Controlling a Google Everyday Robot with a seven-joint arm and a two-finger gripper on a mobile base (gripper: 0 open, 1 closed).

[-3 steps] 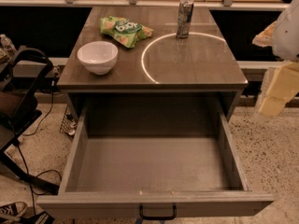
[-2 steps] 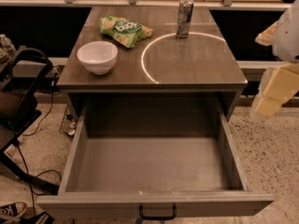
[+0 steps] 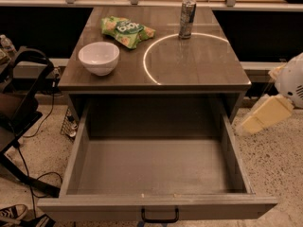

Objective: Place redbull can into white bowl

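The redbull can (image 3: pixel 187 19), slim, silver and dark blue, stands upright at the back right of the grey table top (image 3: pixel 189 70). The white bowl (image 3: pixel 98 57) sits empty at the table's front left, well apart from the can. My gripper (image 3: pixel 264 117) shows as a cream piece at the right edge, beside the table and higher than its top, with a white rounded arm part (image 3: pixel 292 79) above it. It is far from both the can and the bowl and holds nothing that I can see.
A green snack bag (image 3: pixel 126 30) lies at the back, between bowl and can. A bright ring of light (image 3: pixel 151 56) marks the table top. The big drawer (image 3: pixel 156 164) under the table is pulled fully open. A black chair (image 3: pixel 19 98) and cables stand at the left.
The arm at the right edge has dropped lower and come slightly left, toward the table's side. The can, bowl and bag have not moved.
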